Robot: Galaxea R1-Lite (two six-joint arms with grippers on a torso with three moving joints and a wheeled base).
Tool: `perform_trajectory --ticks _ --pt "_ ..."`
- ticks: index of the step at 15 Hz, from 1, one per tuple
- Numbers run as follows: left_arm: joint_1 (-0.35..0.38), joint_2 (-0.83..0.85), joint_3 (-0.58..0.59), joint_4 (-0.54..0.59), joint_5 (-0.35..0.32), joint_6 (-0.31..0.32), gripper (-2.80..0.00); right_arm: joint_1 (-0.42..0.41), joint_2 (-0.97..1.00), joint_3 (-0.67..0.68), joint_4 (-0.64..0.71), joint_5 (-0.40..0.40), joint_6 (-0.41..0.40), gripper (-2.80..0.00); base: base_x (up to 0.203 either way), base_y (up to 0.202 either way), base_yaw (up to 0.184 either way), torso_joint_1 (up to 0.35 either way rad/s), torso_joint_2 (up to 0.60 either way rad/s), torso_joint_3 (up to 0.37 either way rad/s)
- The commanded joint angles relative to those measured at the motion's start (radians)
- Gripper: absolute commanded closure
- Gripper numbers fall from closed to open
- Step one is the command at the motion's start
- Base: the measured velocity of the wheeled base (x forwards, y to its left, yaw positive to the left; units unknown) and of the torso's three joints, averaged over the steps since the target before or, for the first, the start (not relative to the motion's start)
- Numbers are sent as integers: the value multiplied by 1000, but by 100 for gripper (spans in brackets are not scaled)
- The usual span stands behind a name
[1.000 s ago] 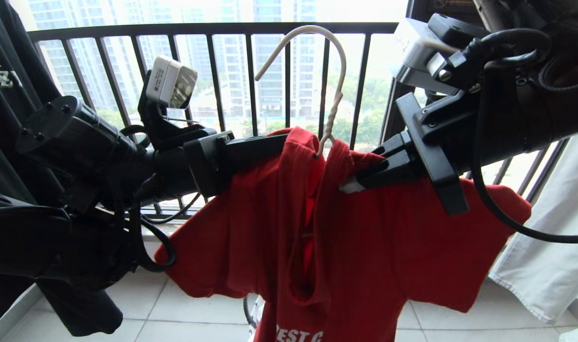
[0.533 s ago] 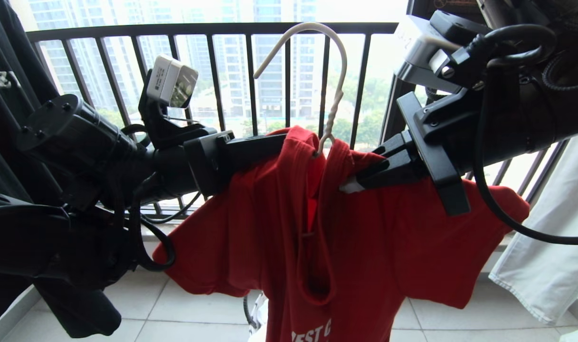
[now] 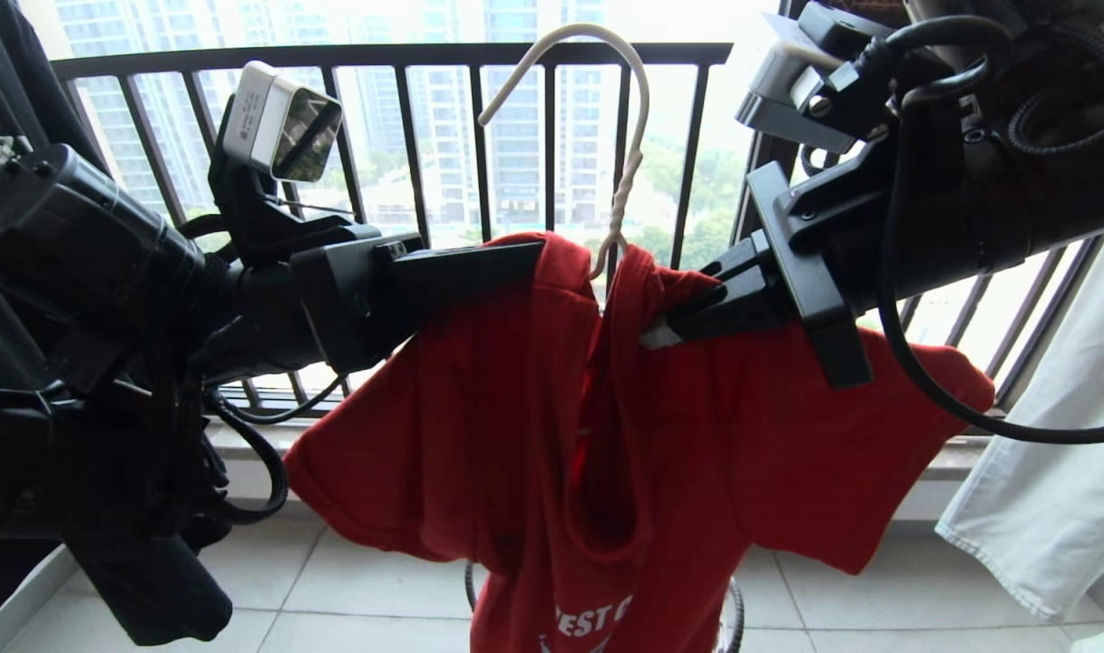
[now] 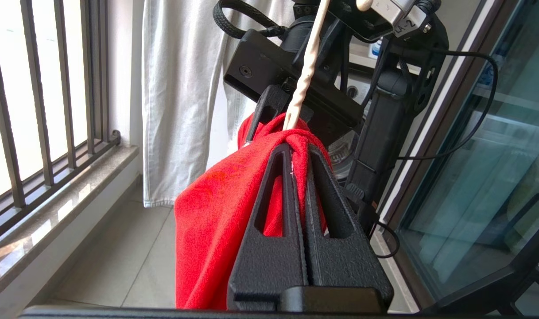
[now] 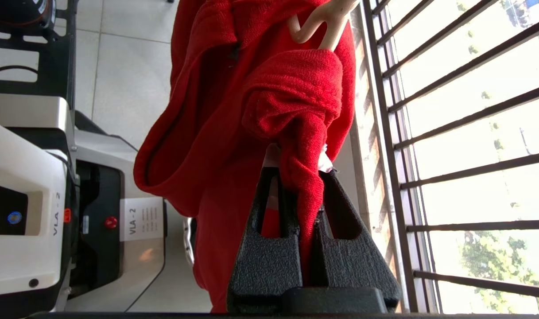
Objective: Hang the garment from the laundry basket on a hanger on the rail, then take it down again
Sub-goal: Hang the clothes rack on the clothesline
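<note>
where pale floor tiles (image 3: 352, 589) end, a black railing (image 3: 406, 56) stands.

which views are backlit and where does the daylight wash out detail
Head view: bright sky behind the black barred window railing washes out the towers, leaving both black arms nearly silhouetted; the bright red short-sleeved T-shirt stays readable. Left wrist view: the gaps between the bars blow out white, and the glass door carries reflections. Right wrist view: the sky between the bars is overexposed.
</note>
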Motion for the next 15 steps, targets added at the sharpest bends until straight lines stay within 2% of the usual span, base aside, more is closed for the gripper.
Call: perform_trajectory --ticks 1,8,9,15 --pt "3 -26 1 -4 -11 -4 0 -7 11 -11 5 1 -3 0 0 0 0 0 0 0" --pt "1 -27 -1 37 -11 0 0 -18 11 -15 5 -10 0 0 0 0 0 0 0 0" --pt "3 -20 -6 39 -11 2 -280 -18 11 -15 5 -9 0 0 0 0 0 0 0 0" --pt "7 -27 -16 46 -26 2 -280 -36 9 -21 0 -9 4 0 0 0 0 0 0 0"
